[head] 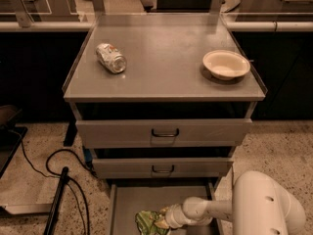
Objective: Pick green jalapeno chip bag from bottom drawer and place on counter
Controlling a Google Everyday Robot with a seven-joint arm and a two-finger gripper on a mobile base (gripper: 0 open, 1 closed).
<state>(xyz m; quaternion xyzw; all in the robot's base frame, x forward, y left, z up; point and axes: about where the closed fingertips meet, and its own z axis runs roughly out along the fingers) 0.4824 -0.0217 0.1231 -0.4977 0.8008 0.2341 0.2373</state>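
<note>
Pale gripper (164,220) partly masking green jalapeno chip bag (145,223) in cropped bottom drawer (146,198)

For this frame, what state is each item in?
bottom drawer: pulled open.
green jalapeno chip bag: crumpled, lying inside that drawer.
gripper: low in the drawer, against the bag.
top drawer: looks closed.
middle drawer: looks closed.
can: crushed, on its side on the counter.
bowl: upright, empty, on the counter.
</note>
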